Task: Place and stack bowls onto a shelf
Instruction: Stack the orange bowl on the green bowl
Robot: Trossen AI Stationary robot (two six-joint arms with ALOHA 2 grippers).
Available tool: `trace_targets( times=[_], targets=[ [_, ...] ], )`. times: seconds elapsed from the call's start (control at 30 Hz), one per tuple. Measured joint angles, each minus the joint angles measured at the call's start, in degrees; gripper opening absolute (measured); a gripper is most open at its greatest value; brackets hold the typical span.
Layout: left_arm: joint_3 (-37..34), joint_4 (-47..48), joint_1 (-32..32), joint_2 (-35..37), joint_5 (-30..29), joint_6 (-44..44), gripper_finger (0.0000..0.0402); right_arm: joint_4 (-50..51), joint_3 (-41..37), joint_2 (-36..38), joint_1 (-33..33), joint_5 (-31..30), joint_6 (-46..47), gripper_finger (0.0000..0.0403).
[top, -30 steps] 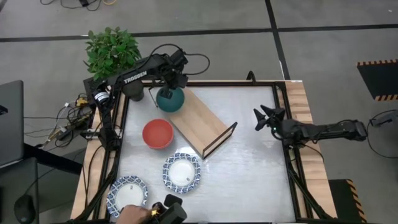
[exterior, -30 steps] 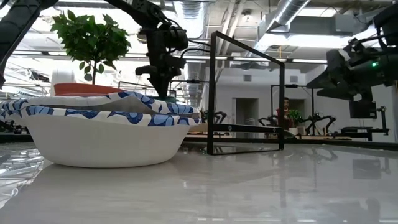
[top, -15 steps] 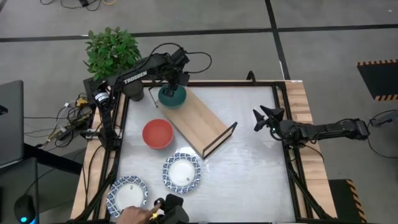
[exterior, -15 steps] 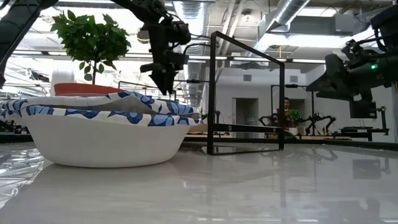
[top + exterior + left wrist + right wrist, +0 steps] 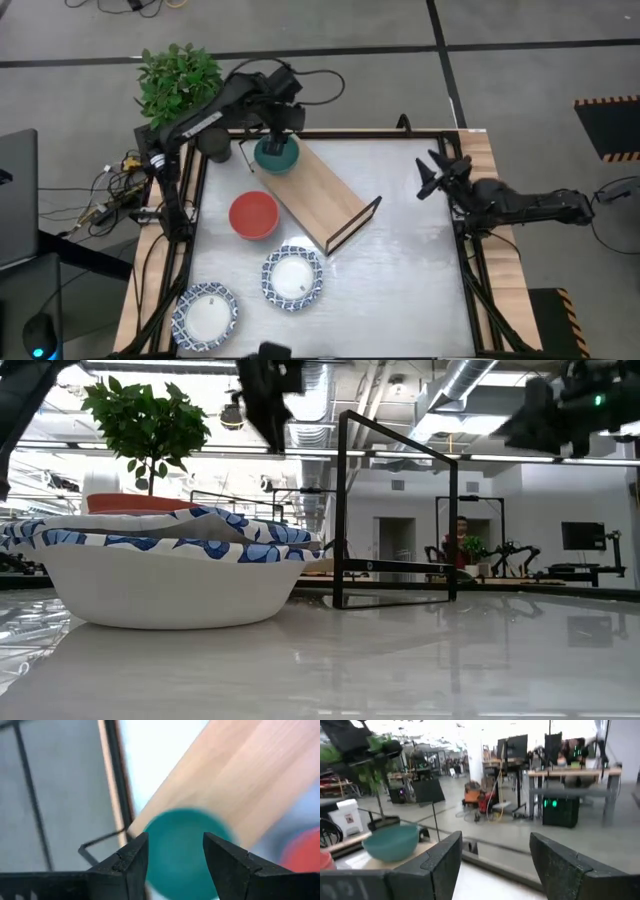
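Left gripper point(image 5: 175, 852) now lifted, open and empty, above teal bowl point(image 5: 276, 155) on shelf point(image 5: 318, 194).

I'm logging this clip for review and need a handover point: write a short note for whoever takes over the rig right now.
Left end effector: open, raised above the teal bowl, holding nothing.
Right end effector: open, empty, at the table's right edge.
Teal bowl sits on the far-left end of the shelf: one bowl placed.
On the tabletop, not yet shelved: the red bowl beside the shelf, and the two blue-and-white patterned bowls, one near the shelf's wire end frame, the other at the near-left corner.
Left to do: move these three onto the shelf and stack them.
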State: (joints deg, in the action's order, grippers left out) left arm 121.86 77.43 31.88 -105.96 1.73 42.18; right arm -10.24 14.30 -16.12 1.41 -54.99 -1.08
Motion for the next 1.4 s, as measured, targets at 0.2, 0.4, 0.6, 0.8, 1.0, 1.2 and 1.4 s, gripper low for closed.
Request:
trace_targets(
  times=[0.2, 0.4, 0.6, 0.8, 1.0, 1.2, 1.4],
  targets=[
    [1.4, 1.6, -3.7, 8.0, 10.2, -6.7, 0.0173, -0.1, 6.6, 0.0, 0.1, 4.1, -5.4, 0.026],
    [-1.0, 5.8, -11.7, 15.2, 20.6, -11.9, 0.0173, 2.9, 7.0, 0.0, 0.1, 4.1, -4.8, 0.026],
    [-15.4, 1.8, -20.2, 20.3, 7.1, -23.5, 0.0173, 10.7, 7.0, -1.3, 0.1, 4.1, 3.0, 0.026],
    [-35.1, -0.9, -23.4, 26.8, -7.0, -44.3, 0.0173, 13.4, 7.0, -1.8, 0.1, 4.1, 7.2, 0.026],
    [-54.6, -10.6, -24.1, 38.2, -8.2, -58.4, 0.0173, 12.3, 7.0, -1.8, -0.1, 3.8, 8.6, 0.026],
    [-63.8, -15.5, -23.0, 48.2, -14.7, -69.2, 0.0173, 11.5, 7.0, -1.9, -0.1, 3.8, 8.8, 0.026],
    [-66.3, -15.1, -22.5, 51.9, -21.3, -77.8, 0.0173, 11.2, 7.0, -1.9, -0.1, 3.8, 9.8, 0.026]
  ],
)
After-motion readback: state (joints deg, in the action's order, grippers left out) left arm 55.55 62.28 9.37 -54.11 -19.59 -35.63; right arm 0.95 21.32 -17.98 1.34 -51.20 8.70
